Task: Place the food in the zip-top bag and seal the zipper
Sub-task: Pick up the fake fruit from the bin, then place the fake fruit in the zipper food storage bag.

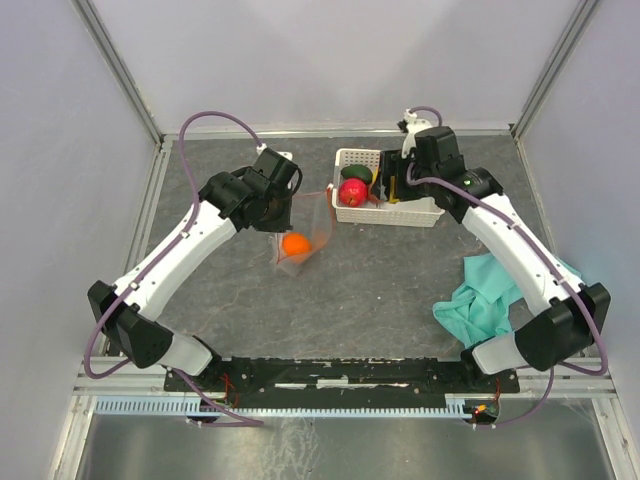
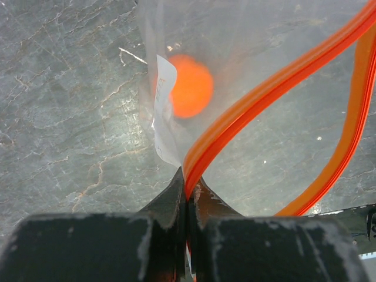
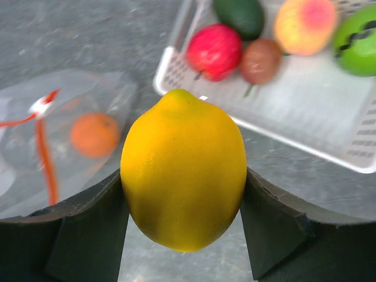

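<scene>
The right gripper (image 3: pixel 183 197), clasping a lemon (image 3: pixel 183 170) near the basket (image 3: pixel 305 126), has the bag (image 3: pixel 88 88) on its left, where the left gripper (image 2: pixel 187 191) pinches the zipper (image 2: pixel 264 94) end, mouth agape, one orange (image 2: pixel 191 85) inside

Top camera high at near edge, looking down on table (image 1: pixel 380 290). Left wrist camera close above bag (image 2: pixel 264 53). Right wrist camera tight on lemon (image 3: pixel 183 170), basket (image 3: pixel 305 126) behind. All share bag, orange (image 1: pixel 295 243)
</scene>
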`<state>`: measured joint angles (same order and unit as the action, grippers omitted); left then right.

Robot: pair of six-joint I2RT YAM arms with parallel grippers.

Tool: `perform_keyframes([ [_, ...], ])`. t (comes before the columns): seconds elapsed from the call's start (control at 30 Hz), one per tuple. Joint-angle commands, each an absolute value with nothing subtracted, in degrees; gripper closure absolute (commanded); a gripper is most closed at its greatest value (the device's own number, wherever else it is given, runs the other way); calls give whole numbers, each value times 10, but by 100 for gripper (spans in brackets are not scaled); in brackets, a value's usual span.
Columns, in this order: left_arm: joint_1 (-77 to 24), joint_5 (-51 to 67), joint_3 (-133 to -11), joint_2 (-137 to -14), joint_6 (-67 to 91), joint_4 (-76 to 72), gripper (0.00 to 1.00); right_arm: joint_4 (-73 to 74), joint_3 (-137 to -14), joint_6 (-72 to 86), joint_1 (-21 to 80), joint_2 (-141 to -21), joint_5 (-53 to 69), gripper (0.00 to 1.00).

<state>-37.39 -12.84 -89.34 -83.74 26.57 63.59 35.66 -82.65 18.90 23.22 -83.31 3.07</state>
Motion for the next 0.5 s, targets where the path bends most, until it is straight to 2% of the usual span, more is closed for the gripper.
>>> perform_keyframes([
  [0.0, -379, -116, -906, -840, 274, 602, 97, 385, -866, 238, 280, -795, 84, 43],
  [0.47, -390, -102, -913, -856, 271, 585, 97, 341, -885, 392, 381, -814, 223, 42],
])
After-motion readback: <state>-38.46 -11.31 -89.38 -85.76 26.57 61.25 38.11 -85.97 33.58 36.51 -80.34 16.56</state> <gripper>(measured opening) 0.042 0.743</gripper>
